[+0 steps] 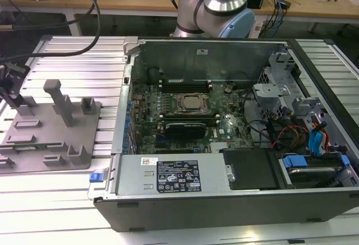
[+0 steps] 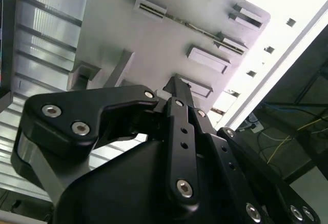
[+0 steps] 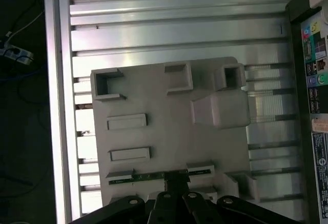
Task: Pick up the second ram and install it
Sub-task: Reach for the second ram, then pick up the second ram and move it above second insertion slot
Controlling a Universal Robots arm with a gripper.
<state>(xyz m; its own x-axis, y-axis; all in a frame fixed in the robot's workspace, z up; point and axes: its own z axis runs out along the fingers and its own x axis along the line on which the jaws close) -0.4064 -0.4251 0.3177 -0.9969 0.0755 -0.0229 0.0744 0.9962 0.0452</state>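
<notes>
The second ram (image 3: 146, 176) sat in a slot of the grey holder plate (image 3: 164, 131), low in the first wrist view. Its long axis ran across the frame from left to right. The hand (image 3: 177, 180) reached in from the bottom edge of that frame and stood squarely over the stick's middle, so the ram lay straight ahead of it, not off to either side. The hand was shut, but not on the stick. Its tip hid part of the stick, but it was well above the green edge, not touching it.

In the exterior view the hand (image 1: 10, 85) hung at the far left over the plate (image 1: 33, 138), well apart from the open computer case (image 1: 196, 206) filling the centre and right. A tall upright peg (image 1: 59, 102) stood on the plate to the right of the hand, on the side toward the case. A strip of ribbed desk (image 1: 73, 60) lay between the plate and the case wall. The processor socket (image 1: 192, 103) sat in the middle of the case.
</notes>
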